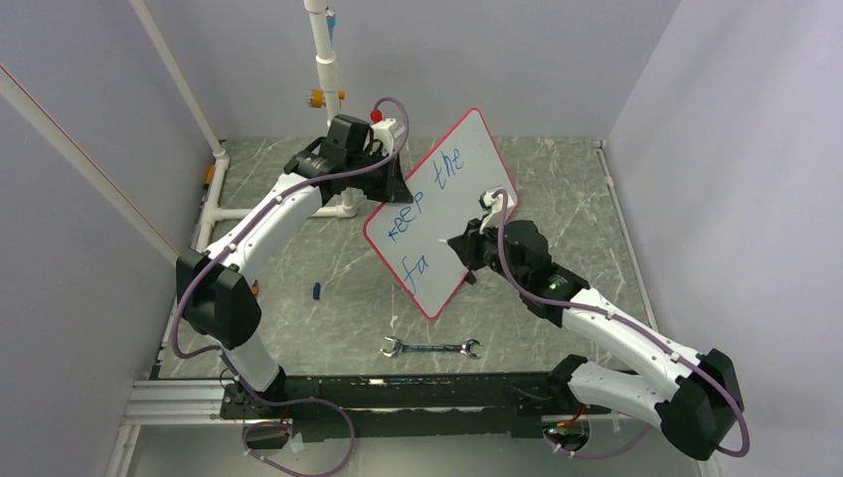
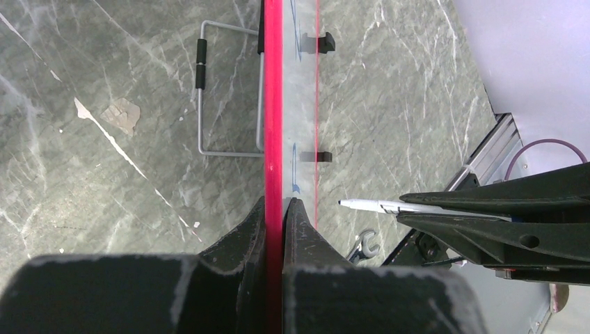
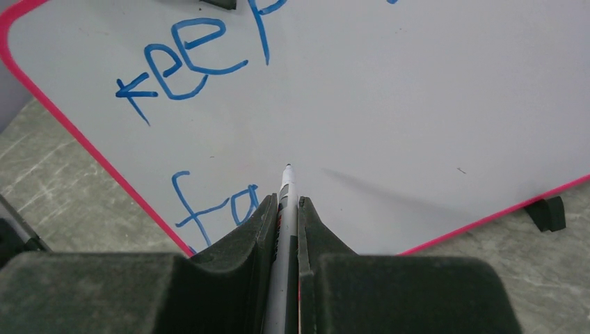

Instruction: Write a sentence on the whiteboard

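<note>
The whiteboard (image 1: 467, 214) stands tilted on the table, white with a red-pink rim. The sentence (image 1: 442, 174) in blue reads "keep the", with "fa" (image 1: 415, 264) on the line below. My left gripper (image 1: 398, 184) is shut on the board's upper left rim; its view shows the board edge-on (image 2: 273, 104) between the fingertips (image 2: 277, 202). My right gripper (image 1: 467, 246) is shut on a white marker (image 3: 286, 182). The marker points at the board just right of "fa" (image 3: 209, 205). In the left wrist view the marker tip (image 2: 344, 203) stands slightly off the surface.
A metal wrench (image 1: 429, 348) lies on the table in front of the board. A small blue cap (image 1: 317, 290) lies to the left. A white pipe stand (image 1: 328, 60) rises at the back. A wire stand (image 2: 226, 90) sits behind the board. Black clips (image 2: 324, 42) are on its edge.
</note>
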`<action>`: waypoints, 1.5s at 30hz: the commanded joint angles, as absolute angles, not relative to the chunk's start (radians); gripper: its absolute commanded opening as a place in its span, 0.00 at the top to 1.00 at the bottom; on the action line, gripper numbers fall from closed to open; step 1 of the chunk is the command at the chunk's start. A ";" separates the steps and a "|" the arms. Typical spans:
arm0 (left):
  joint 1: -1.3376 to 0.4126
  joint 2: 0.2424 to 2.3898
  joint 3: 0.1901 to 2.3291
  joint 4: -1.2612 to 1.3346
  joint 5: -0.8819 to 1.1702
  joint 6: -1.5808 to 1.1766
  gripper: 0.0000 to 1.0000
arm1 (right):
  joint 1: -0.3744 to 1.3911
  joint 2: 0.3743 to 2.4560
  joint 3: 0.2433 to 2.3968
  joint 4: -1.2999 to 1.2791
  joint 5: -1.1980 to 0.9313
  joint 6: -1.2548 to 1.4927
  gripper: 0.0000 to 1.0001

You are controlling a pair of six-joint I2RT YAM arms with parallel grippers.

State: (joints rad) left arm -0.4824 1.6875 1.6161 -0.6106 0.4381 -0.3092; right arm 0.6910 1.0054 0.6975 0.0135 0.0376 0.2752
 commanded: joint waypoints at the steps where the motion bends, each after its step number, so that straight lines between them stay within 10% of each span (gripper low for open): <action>1: -0.489 1.703 1.631 -0.629 0.276 -0.178 1.00 | 0.675 0.985 0.684 0.117 -0.029 0.308 1.00; 45: -0.496 1.701 1.632 -0.632 0.268 -0.175 1.00 | 0.666 1.082 0.576 0.142 -0.063 0.334 1.00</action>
State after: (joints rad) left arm -0.4908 1.6875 1.6199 -0.6113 0.4282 -0.3058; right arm 0.6682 1.0847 0.6174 0.1295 -0.0792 0.3321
